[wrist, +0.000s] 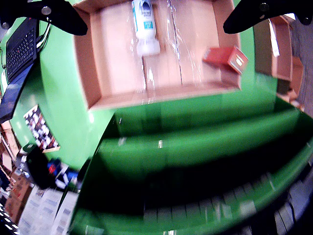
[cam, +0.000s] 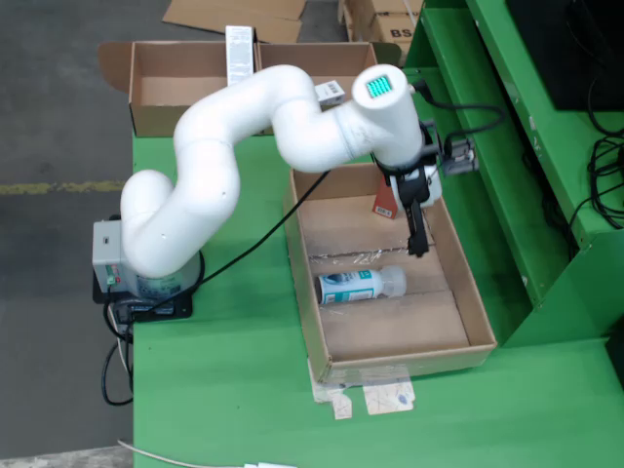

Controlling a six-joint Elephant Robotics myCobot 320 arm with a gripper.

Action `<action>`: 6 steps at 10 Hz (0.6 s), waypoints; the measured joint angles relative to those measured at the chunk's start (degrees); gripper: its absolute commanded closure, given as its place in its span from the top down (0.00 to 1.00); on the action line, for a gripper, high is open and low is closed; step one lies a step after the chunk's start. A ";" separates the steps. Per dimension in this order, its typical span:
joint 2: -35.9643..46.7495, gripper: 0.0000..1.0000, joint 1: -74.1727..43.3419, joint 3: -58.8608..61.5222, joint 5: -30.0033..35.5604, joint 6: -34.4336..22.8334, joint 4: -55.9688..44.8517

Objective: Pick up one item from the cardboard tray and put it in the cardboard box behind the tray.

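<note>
My gripper [cam: 417, 234] hangs over the right side of the cardboard tray [cam: 304, 283] in the fixed view, its dark fingers [cam: 416, 219] pointing down toward the tray floor; in the gripper-mounted view the two black fingers [wrist: 49, 14] sit wide apart at the top corners of the frame with nothing between them, so my jaws are spread and empty; just beside my gripper, toward the far end of the tray in the fixed view, a small red box [cam: 384, 200] stands partly hidden by my wrist; the gripper-mounted view shows the same red box [wrist: 226, 58] lying in a corner of the tray, close to the wall; the white bottle with a teal label [cam: 359, 286] lies on its side across the middle of the tray, apart from my fingers; in the gripper-mounted view it [wrist: 144, 27] runs off the top edge; a strip of clear tape glints across the tray floor beside it; behind the tray, at the far edge of the green table [cam: 224, 390], the open cardboard box [cam: 161, 88] sits with its flaps up; a white carton [cam: 239, 54] stands upright at its rim; my white arm [cam: 244, 127] curls back from the wrist to its grey base [cam: 112, 258] at the table's left edge.
</note>
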 measured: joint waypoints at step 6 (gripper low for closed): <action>-15.47 1.00 3.78 5.72 -0.26 -0.52 -9.94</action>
